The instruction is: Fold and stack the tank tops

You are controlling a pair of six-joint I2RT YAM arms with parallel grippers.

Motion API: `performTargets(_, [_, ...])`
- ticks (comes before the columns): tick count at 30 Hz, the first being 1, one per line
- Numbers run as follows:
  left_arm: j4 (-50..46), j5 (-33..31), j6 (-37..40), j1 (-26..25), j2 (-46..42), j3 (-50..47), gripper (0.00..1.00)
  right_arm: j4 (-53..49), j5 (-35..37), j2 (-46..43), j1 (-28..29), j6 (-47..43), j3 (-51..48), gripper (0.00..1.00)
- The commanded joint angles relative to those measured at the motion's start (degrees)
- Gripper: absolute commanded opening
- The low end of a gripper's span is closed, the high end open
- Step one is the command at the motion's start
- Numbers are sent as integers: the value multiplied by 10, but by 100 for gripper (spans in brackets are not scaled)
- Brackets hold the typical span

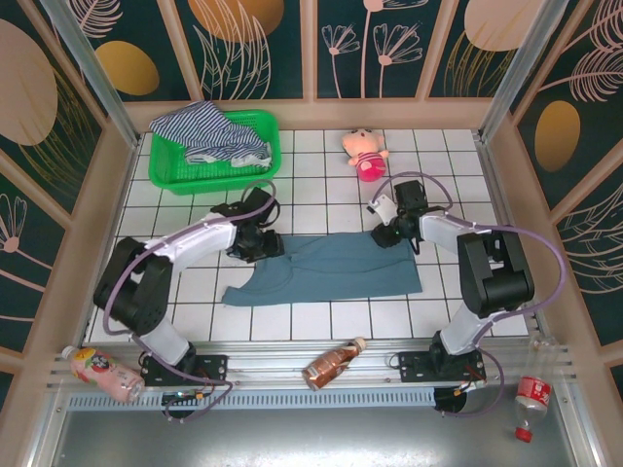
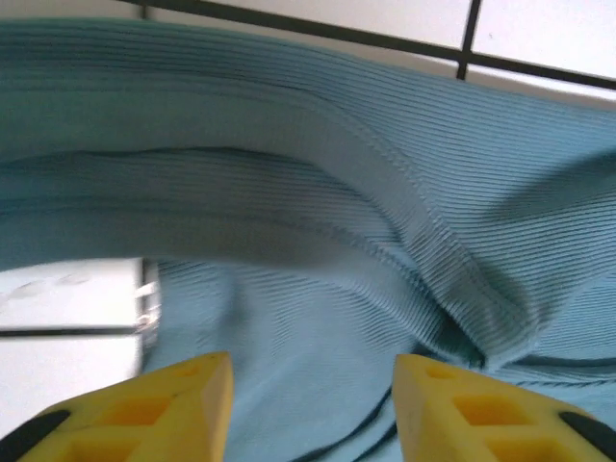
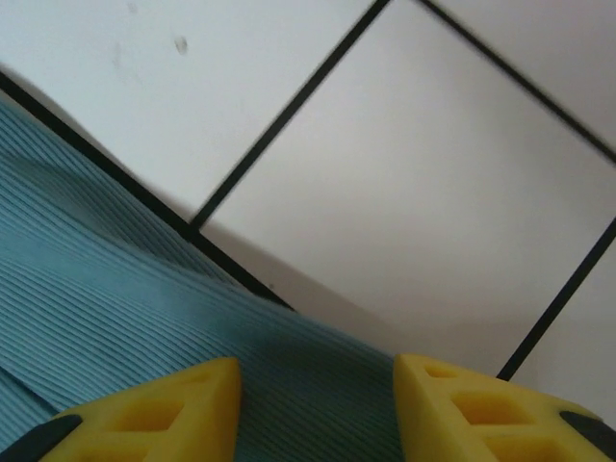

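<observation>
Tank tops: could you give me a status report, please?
Open: left gripper, right gripper, over teal tank top, spread on tiles. In green basket: striped tank top; pink doll apart.

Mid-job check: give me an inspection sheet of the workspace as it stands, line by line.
Surface: white tiled table, dark grid lines, no spills seen.
Job's things: teal tank top lying spread at centre; striped tank top bunched in the green basket.
Clutter: pink doll at the far side; pink bottle, brown bottle and red-labelled bottle along the near edge.
Grippers: left hand open over the teal top's far-left part; right hand open at its far-right edge.
Cables: purple cables loop along both arms; no snag seen.
Surroundings: leaf-patterned panels in a metal frame.
</observation>
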Motion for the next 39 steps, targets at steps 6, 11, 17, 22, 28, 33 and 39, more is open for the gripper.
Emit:
performTargets(6, [38,18,24,-1,104,35,35,-34,66,0,9,-17,-27,45])
performTargets(11, [-10,-26,85,3,167,106,35,-54,82,-31,12,2,-72,45])
performTargets(17, [-35,-39,160,4,260,231,35,-82,98,-110,24,6,-129,45])
performTargets(22, [-60,-45,222,3,335,359,36,-110,112,-161,59,-8,-175,46])
performTargets(28, [-58,-33,267,3,399,477,36,-117,105,-181,91,-8,-197,47])
performTargets(33, [-54,-27,299,3,449,553,37,-143,68,-187,128,0,-198,47])
performTargets(39, [-35,-17,342,3,473,585,38,-171,17,-219,186,-2,-206,47])
